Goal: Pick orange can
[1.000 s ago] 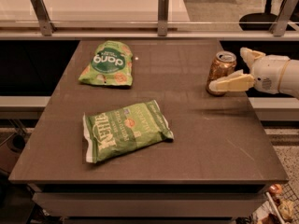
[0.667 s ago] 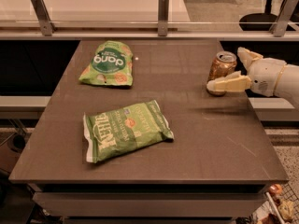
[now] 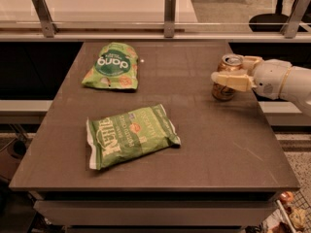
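Note:
The orange can stands upright near the right edge of the dark table, its silver top showing. My gripper reaches in from the right at can height. One pale finger lies across the can's front and the other sits behind its top. The fingers are closing around the can, which still rests on the table.
A green chip bag lies at the table's front middle. A second green bag lies at the back left. A railing with metal posts runs behind the table. An office chair stands at the far right.
My gripper has shifted slightly left along the can, and the two fingers have drawn closer together around it. The can has shifted slightly left, and both bags have stayed in place.

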Action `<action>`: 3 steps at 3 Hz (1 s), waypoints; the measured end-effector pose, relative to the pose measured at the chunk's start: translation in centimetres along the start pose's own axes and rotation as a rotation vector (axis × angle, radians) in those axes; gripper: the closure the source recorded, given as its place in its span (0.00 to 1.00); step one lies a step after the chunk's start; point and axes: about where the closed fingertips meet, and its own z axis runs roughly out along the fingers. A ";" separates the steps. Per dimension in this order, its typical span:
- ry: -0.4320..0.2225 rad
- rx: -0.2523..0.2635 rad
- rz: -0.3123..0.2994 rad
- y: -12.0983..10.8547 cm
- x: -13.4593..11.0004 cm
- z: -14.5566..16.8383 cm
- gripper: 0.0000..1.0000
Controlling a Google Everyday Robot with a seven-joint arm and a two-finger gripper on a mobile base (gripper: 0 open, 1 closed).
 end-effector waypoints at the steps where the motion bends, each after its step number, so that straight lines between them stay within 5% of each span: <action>1: -0.001 -0.004 0.000 0.1 -0.1 0.2 0.64; 2: -0.002 -0.010 -0.001 0.4 -0.2 0.5 0.95; 3: -0.003 -0.013 -0.001 0.4 -0.2 0.7 1.00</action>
